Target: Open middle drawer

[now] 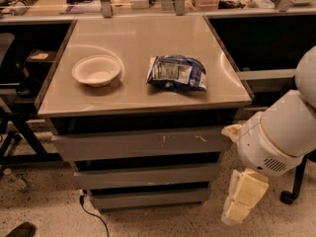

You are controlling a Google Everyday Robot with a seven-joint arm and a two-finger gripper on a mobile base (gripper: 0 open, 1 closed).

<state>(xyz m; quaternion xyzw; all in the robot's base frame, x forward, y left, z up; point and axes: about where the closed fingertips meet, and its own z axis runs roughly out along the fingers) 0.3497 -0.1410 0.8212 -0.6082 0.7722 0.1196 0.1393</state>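
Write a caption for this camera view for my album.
Robot's hand hangs low beside the cabinet, level with the grey middle drawer; a bowl and snack bag sit on top.
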